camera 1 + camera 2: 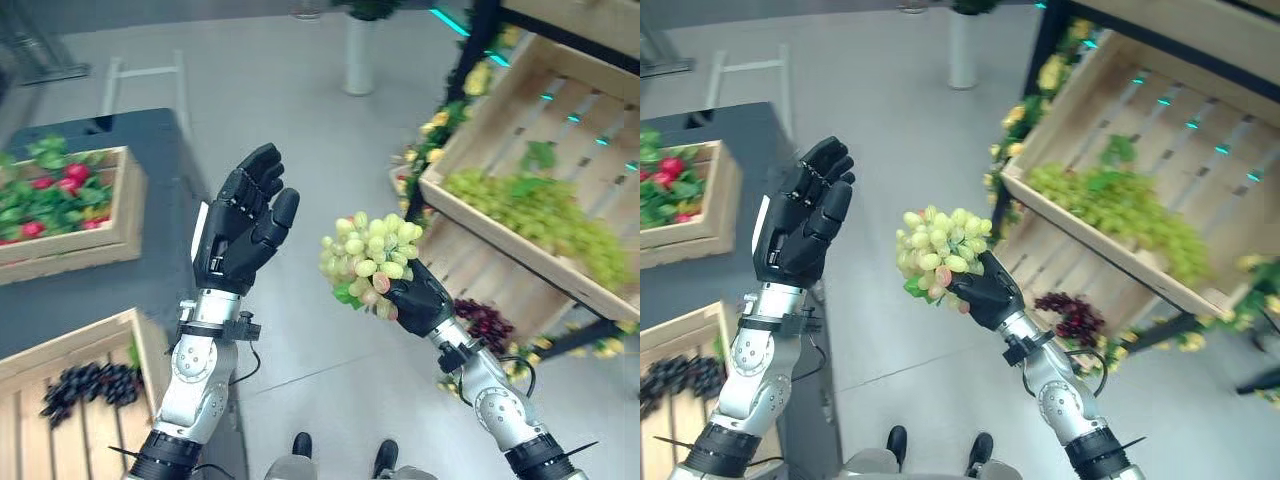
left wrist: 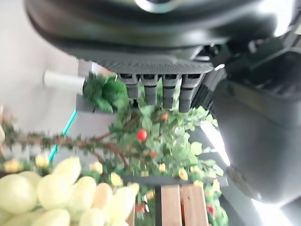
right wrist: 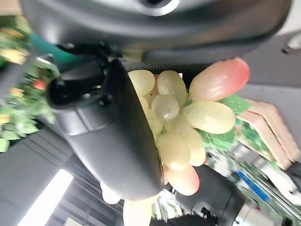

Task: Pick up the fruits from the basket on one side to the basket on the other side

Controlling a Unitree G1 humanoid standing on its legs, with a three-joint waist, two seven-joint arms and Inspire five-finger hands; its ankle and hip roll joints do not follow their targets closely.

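Open grey floor [image 1: 300,100] between left table crates and right slanted crate [image 1: 520,120] of green grapes. Right hand [image 1: 420,300] raised mid-gap, fingers curled round green grape bunch [image 1: 370,255]. Left hand [image 1: 245,225] upright beside it, fingers relaxed, holding nothing

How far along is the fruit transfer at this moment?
Midway. Right robot hand is carrying a green grape bunch towards the right crate, where more green grapes lie. Left robot hand is open, empty. Delivery to the right crate remains.
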